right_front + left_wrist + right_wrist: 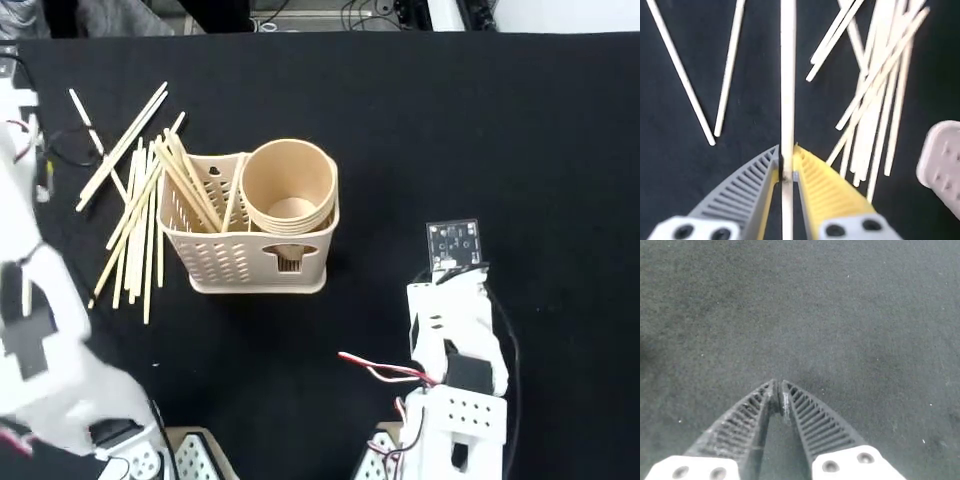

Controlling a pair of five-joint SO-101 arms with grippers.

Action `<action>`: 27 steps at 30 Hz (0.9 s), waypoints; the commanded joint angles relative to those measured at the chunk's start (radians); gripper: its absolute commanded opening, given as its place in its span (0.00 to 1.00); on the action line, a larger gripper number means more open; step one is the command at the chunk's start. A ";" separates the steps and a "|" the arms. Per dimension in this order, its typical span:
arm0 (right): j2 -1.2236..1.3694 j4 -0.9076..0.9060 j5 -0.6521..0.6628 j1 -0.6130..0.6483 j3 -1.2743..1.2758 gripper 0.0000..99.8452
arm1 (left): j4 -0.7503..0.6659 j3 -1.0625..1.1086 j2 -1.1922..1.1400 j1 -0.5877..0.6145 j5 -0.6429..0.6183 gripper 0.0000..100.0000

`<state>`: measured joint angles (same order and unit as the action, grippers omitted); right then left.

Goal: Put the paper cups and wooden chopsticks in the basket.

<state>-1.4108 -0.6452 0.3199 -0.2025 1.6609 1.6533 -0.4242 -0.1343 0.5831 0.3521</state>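
In the left wrist view my left gripper [786, 150] is shut on one wooden chopstick [787, 75], which runs straight out past the tips above the black cloth. Several loose chopsticks [880, 90] lie fanned beside it, and a corner of the basket [942, 160] is close by. In the high view the cream basket [215, 262] stands left of centre. It holds stacked paper cups [290, 190] on one side and several chopsticks [190, 180] on the other. Loose chopsticks [135, 220] lie left of it. My right gripper [777, 385] is shut on nothing over bare cloth.
A black cloth [480, 130] covers the table. The left arm's white body [35, 340] stands along the left edge. The right arm [455, 340] sits at the front right, well apart from the basket. Two stray chopsticks [700, 75] lie apart from the pile.
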 commanded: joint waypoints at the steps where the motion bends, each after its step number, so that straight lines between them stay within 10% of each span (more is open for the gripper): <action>1: -0.015 0.014 -0.005 -0.006 -0.007 0.01 | -0.184 0.317 0.391 -0.050 -0.011 0.03; 11: -0.015 0.014 -0.005 -0.006 -0.007 0.01 | -0.796 0.915 0.970 -0.163 -0.029 0.03; 19: -0.015 0.014 -0.005 -0.006 -0.007 0.01 | -1.339 1.237 1.341 -0.314 -0.282 0.03; 27: -0.015 0.015 -0.005 -0.006 -0.007 0.01 | -1.502 1.293 1.510 -0.567 -0.488 0.03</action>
<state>-1.4108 -0.6452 0.3199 -0.2025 1.6609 0.1926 0.8769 1.3525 0.1519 -0.0637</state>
